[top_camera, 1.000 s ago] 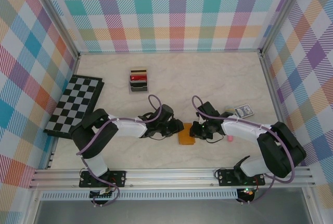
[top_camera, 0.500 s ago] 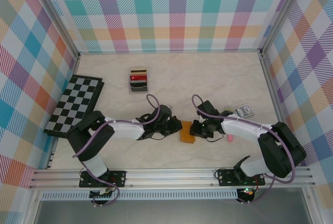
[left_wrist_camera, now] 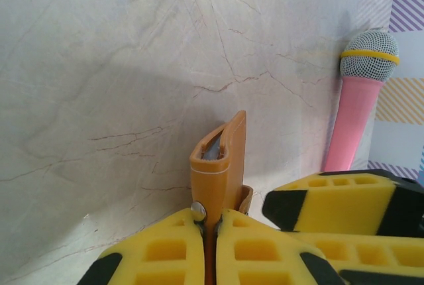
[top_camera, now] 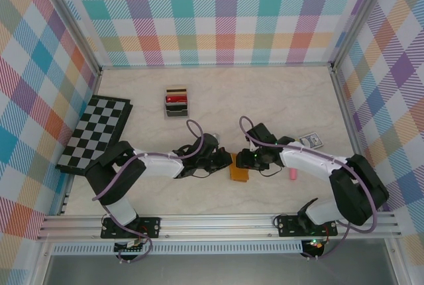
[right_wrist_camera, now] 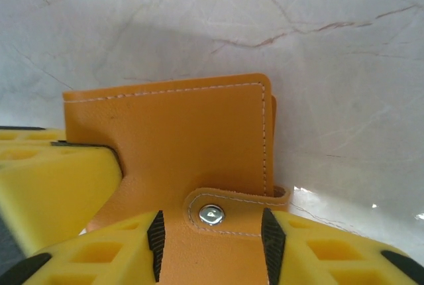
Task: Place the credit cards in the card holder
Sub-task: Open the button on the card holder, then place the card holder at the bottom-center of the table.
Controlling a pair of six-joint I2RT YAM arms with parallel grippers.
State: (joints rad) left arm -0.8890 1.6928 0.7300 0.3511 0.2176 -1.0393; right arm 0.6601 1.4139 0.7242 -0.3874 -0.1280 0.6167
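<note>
left claw [left_wrist_camera: 211, 224] is pinched right down on the near edge of the card holder [left_wrist_camera: 221, 166]. from its wrist the holder is seen edge-on straight ahead of the tips, the fold gaping a touch with a grey glimpse of the inside. right claw [right_wrist_camera: 211, 233] comes in from the other side, jaws part way apart and straddling the snap tab [right_wrist_camera: 246, 213], which lies flat between the pads. whether those pads press the tab's edges i cannot tell. the holder looks light and soft, leather that flexes and wants to fold shut, so i'd say one claw pins the stitched edge while the other works the tab or a flap. the middle of the panel would probably just buckle. the credit cards [top_camera: 176, 97] sit in the grey rack [top_camera: 177, 110], well apart from both claws, out beyond the left one and to its left. they look like thin, stiff, slick plastic, probably best pinched by a free edge above the slots. the pink microphone [left_wrist_camera: 352, 119] lies past the holder, off to the right of the left claw's tips. against a second ago, the left arm has lifted slightly and shut on the holder. the right claw has widened and eased a little toward the far side, and the holder sits slightly skewed.
</note>
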